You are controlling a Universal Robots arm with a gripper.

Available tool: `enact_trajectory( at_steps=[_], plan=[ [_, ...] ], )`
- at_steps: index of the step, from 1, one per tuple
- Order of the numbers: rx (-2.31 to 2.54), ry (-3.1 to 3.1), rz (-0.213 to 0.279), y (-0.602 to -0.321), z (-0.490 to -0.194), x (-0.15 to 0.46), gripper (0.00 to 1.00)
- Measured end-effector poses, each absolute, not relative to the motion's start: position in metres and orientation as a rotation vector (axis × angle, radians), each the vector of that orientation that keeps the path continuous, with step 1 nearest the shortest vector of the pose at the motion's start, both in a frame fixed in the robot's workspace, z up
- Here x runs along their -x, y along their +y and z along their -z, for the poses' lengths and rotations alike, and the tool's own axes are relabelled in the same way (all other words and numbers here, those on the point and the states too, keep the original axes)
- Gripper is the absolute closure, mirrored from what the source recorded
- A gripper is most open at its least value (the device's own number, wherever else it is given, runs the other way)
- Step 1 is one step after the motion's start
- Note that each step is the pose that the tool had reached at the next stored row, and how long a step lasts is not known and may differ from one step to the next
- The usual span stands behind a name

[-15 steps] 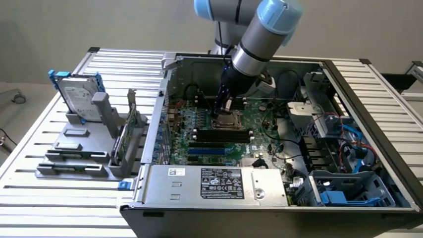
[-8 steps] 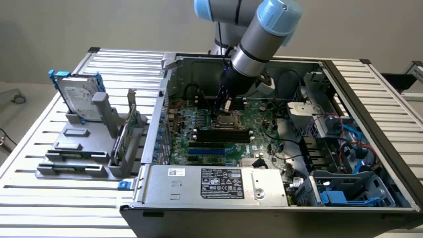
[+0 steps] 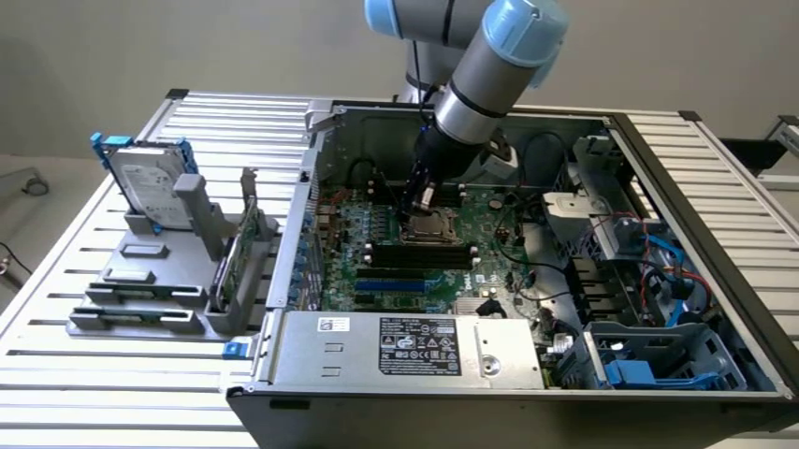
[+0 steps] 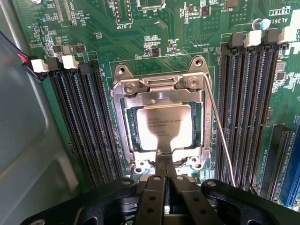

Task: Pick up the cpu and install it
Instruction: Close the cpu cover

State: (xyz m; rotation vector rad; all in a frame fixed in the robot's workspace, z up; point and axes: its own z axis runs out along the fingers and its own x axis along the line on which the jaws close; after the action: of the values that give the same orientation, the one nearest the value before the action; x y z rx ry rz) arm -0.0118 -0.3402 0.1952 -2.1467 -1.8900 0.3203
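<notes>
The cpu [image 4: 164, 125], a small square chip with a silver-grey top, lies flat inside the metal socket frame [image 4: 159, 86] on the green motherboard [image 4: 154, 42]. My gripper [image 4: 165, 161] is shut, its two black fingers pressed together with their tips at the chip's near edge. Nothing shows between the fingers. In the exterior view the gripper [image 3: 425, 208] reaches down into the open computer case, just above the cpu [image 3: 433, 225]. The socket's thin wire lever [image 4: 220, 136] runs along one side of the frame.
Long black memory slots [image 4: 84, 126] [image 4: 246, 103] flank the socket on both sides. The case wall [image 3: 299, 215], a power supply [image 3: 413, 346] and cables [image 3: 661, 271] surround the board. A hard drive in a blue frame [image 3: 150, 187] stands in a grey fixture at the exterior view's left.
</notes>
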Motion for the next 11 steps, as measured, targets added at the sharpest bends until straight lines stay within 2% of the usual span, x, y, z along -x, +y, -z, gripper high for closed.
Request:
enact_trajectory(
  at_steps=[11],
  plan=[
    [2.144, -1.867, -0.296, -0.342, -0.208, 0.024, 0.89]
  ],
)
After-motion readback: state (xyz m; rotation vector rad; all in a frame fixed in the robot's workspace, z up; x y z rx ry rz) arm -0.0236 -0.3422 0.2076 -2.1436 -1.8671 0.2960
